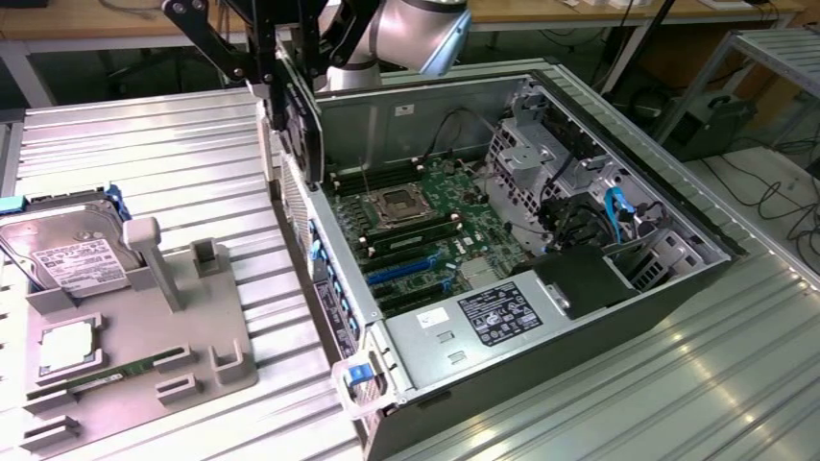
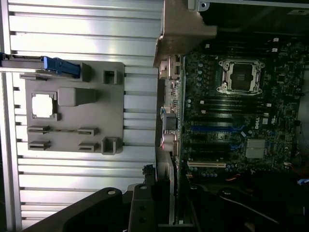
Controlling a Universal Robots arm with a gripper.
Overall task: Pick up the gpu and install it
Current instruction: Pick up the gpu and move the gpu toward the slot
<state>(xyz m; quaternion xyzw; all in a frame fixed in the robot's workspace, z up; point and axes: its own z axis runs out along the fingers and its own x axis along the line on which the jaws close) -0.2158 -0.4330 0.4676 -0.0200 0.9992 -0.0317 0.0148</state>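
Holder tray (image 1: 192, 317): sitting nearest on the bench (image 1: 154, 144), carrying the hard drive (image 1: 71, 254).
Computer case (image 1: 666, 288): lying open just beside the tray, its motherboard (image 1: 423, 221) facing up and its blue slots (image 1: 403, 267) showing no card seated.
Progress: the pickup is looking done; the installing is not yet done.
Gpu (image 1: 301, 125): hanging edge-on above the case's rear wall, apart from the motherboard.
Gripper (image 1: 284, 72): pinching the gpu by its upper part, jaws narrowed onto the thin slab.
Arm (image 1: 410, 29): reaching in from the far side, wrist pointing down over the case's rear corner.
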